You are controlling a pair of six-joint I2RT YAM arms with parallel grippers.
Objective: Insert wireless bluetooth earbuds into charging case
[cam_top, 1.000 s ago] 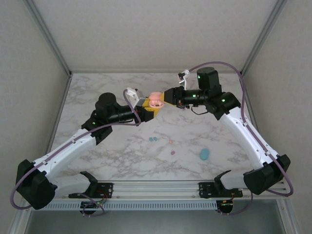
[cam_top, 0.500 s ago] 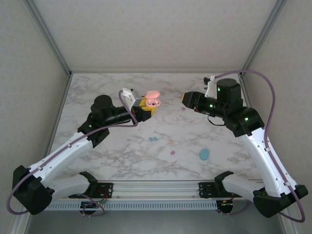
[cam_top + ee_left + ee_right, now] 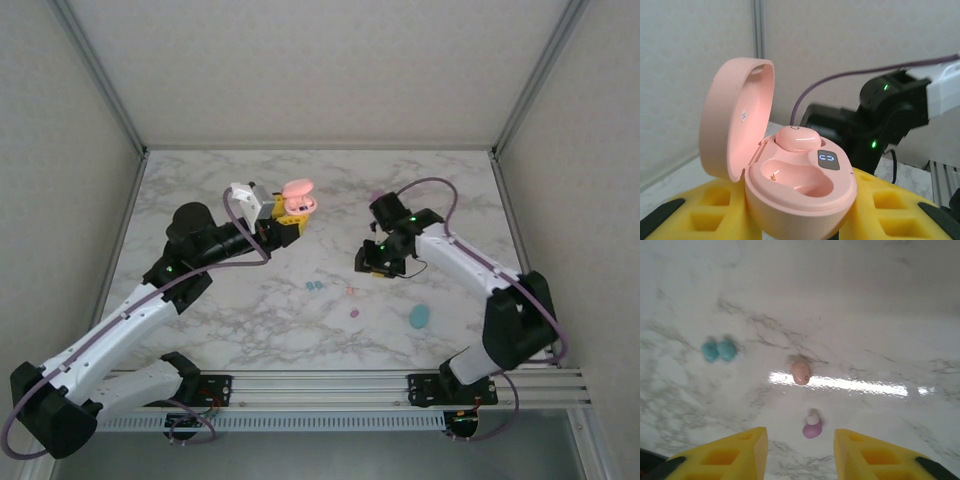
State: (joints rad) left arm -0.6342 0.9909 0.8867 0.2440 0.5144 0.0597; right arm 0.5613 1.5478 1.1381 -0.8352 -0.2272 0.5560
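Note:
My left gripper [image 3: 800, 212] is shut on the base of a pink charging case [image 3: 802, 192], held up off the table with its lid [image 3: 735, 120] open. One pink earbud [image 3: 797, 137] sits in the far slot; the near slot [image 3: 795, 175] is empty. From above, the case [image 3: 297, 198] shows at the left gripper [image 3: 286, 217]. My right gripper [image 3: 800, 452] hangs open over the table, nothing between its yellow fingers [image 3: 727, 455]. Just ahead of it lie a purple earbud [image 3: 812, 429], a peach-pink earbud [image 3: 800, 372] and two teal earbuds [image 3: 719, 350].
A teal case [image 3: 419, 317] lies on the marble table [image 3: 240, 320] at the front right. A small purple object [image 3: 376, 196] rests behind the right arm. Grey walls and metal posts close the table's sides and back.
My right gripper has drawn away from the pink case and come down over the loose earbuds. The left arm has carried the case a little to the left.

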